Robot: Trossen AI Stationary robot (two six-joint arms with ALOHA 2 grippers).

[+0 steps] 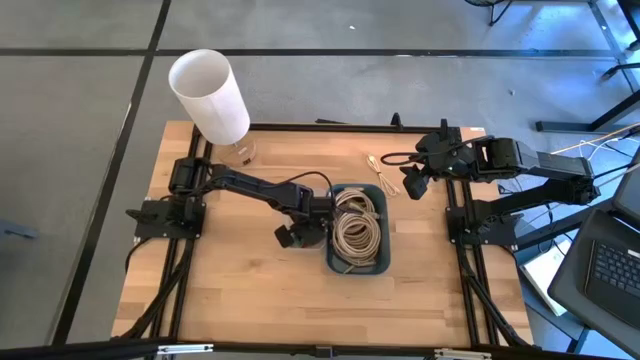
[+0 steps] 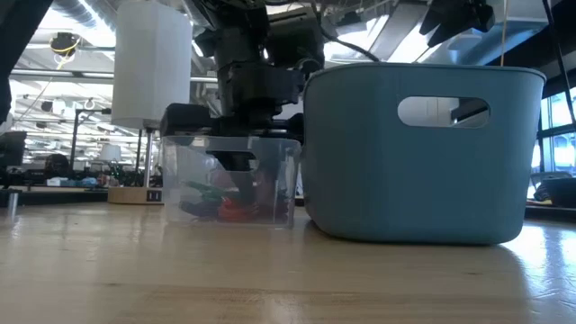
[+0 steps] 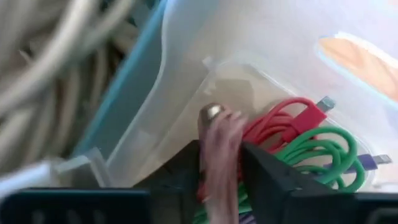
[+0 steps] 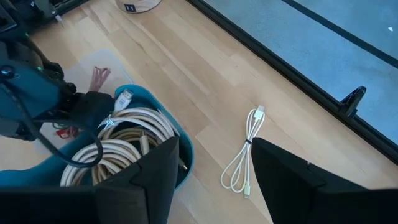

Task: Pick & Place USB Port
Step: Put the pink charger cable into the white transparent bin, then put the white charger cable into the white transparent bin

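Note:
A clear plastic box (image 2: 229,180) stands against the left side of a blue bin (image 1: 358,262) that is full of beige coiled cables (image 1: 355,225). Red (image 3: 292,121) and green (image 3: 323,149) USB cables lie in the clear box. My left gripper (image 3: 221,180) reaches down into this box with a pink USB cable (image 3: 221,143) between its fingers. My right gripper (image 4: 211,180) hangs open, high above the table's far right part, and holds nothing. A white USB cable (image 4: 245,149) lies flat on the wood below it. My left gripper has the pink cable between its two fingers, just behind the metal plug (image 3: 212,112), which sticks out past the fingertips. The fingers come from above and point steeply down into the clear box. The cable's end hangs over the red and green cables; whether it rests on them I cannot tell.
A tall white cylinder (image 1: 210,95) stands at the table's far left corner. Its round labelled base (image 4: 138,5) sits under it. The blue bin's wall (image 3: 124,93) runs close beside my left gripper. Bare wood lies along the near edge (image 1: 250,300).

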